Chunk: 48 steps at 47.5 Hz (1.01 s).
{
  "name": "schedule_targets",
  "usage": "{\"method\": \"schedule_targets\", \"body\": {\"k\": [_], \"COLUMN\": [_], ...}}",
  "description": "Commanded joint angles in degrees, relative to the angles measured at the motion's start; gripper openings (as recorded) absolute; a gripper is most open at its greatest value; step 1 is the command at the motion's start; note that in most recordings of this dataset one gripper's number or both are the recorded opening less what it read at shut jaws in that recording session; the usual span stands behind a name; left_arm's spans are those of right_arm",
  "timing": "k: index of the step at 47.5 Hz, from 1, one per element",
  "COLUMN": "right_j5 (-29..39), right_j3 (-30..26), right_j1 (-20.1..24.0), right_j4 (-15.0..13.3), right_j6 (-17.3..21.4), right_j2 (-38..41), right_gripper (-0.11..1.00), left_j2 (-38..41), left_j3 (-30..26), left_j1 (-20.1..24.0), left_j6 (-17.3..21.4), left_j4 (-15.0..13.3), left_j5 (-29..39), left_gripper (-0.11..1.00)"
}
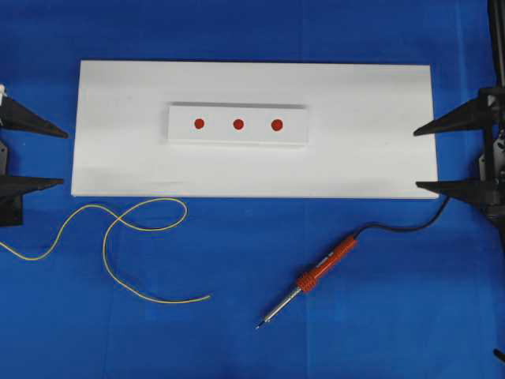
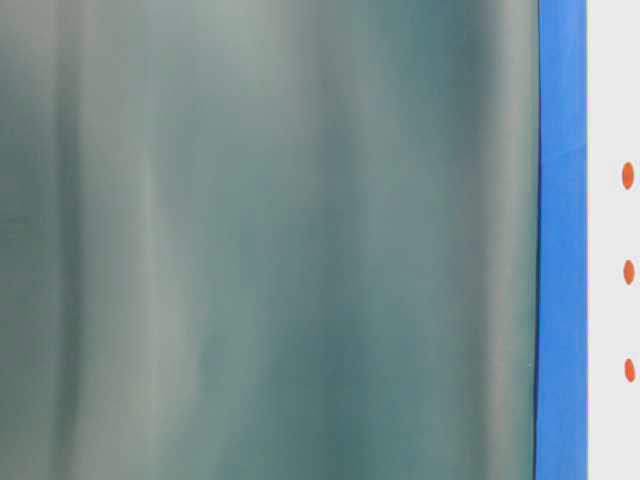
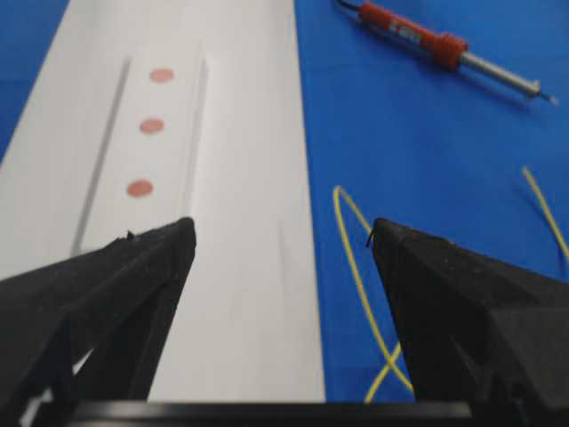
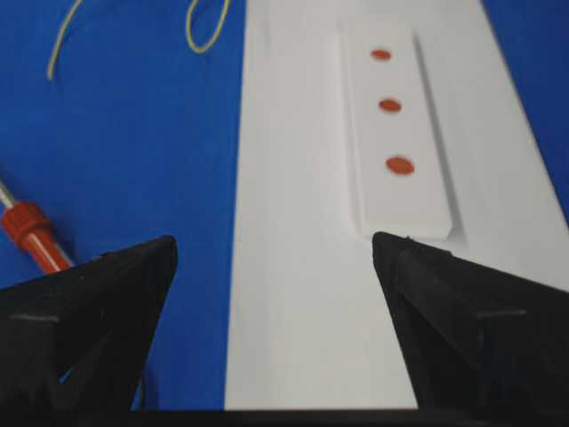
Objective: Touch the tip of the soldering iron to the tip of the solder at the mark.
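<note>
Yellow solder (image 1: 118, 237), thin and limp, lying at seven o'clock; best pinched near its free end. Soldering iron (image 1: 312, 278), stiff and light, lying at five o'clock; best gripped on the orange handle. Left gripper (image 1: 35, 154) and right gripper (image 1: 442, 154) gaping wide, holding nothing.

The bench (image 1: 237, 332) has a blue cover that looks smooth and matt, like cloth or paper. On it lies a white board (image 1: 371, 158), flat and smooth, with a soft dull look. A small white block (image 1: 237, 136) on the board looks the same, with three matt red dots (image 1: 238, 124).

Near the board, the soldering iron (image 1: 316, 278) has a shiny orange-red plastic handle, a ribbed red collar and a thin shaft of bright silver metal. Its cord (image 1: 402, 227) is black and looks rubbery.

The solder (image 1: 126, 237) is a thin, smooth yellow wire.

The left tool (image 3: 283, 258) and the right tool (image 4: 276, 267) are black, matt and a bit grainy, like rough plastic.
</note>
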Motion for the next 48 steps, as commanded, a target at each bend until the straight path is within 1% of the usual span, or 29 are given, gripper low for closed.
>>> {"method": "schedule_targets", "body": {"k": [1, 6, 48], "right_j5": [-2.6, -3.6, -3.4], "right_j3": [-0.4, -0.1, -0.3], "right_j1": [-1.0, -1.1, -1.1], "right_j4": [0.3, 0.3, 0.0], "right_j6": [0.1, 0.1, 0.0], "right_j2": [1.8, 2.5, 2.5], "right_gripper": [0.86, 0.86, 0.86], "left_j2": [0.3, 0.3, 0.2], "left_j3": [-0.4, -0.4, -0.5], "left_j1": [0.1, 0.1, 0.1], "left_j6": [0.1, 0.1, 0.0], "left_j4": [0.1, 0.1, 0.0], "left_j5": [-0.5, -0.5, -0.3], "left_gripper": [0.76, 0.76, 0.75]}}
